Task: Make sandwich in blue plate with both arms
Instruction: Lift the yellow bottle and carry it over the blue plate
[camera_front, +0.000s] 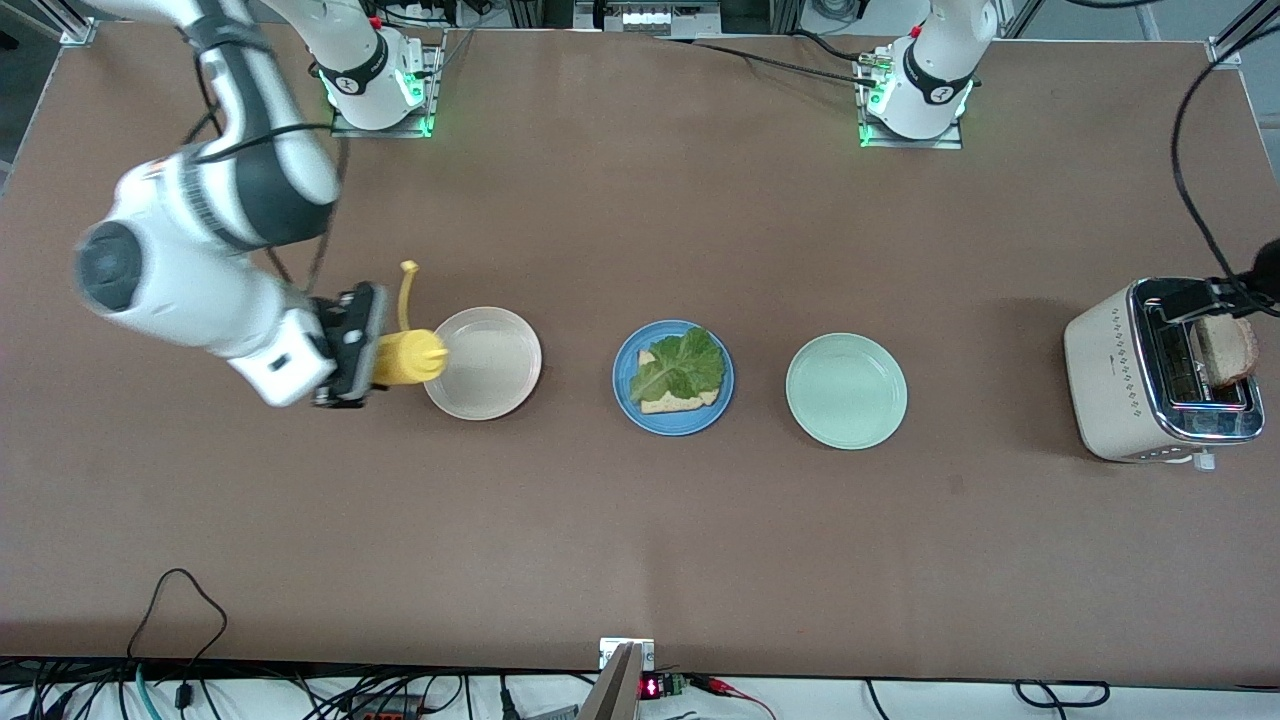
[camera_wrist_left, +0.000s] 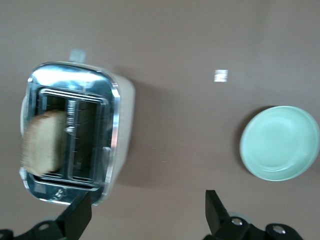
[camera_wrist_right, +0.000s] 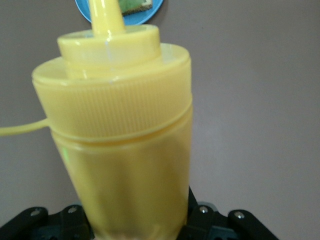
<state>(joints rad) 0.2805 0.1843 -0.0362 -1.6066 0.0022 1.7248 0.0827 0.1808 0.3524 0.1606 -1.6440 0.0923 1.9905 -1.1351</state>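
Observation:
The blue plate (camera_front: 626, 400) sits mid-table and holds one bread slice (camera_front: 680, 402) with a green lettuce leaf (camera_front: 682, 366) on top; no second slice lies on it. Its edge also shows in the right wrist view (camera_wrist_right: 150, 12). My right gripper (camera_front: 358, 347) is shut on a yellow squeeze bottle (camera_front: 408, 358), held tilted at the rim of the cream plate (camera_front: 495, 395); the bottle fills the right wrist view (camera_wrist_right: 125, 125). My left gripper (camera_wrist_left: 145, 215) is open and empty over the table beside the toaster (camera_wrist_left: 122, 115). A brown bread slice (camera_wrist_left: 42, 142) stands in the toaster's slot.
A pale mint-green plate (camera_front: 846, 390) lies between the blue plate and the toaster (camera_front: 1110, 370) at the left arm's end of the table. The mint plate also shows in the left wrist view (camera_wrist_left: 280, 142). Black cables run along the table edge nearest the front camera.

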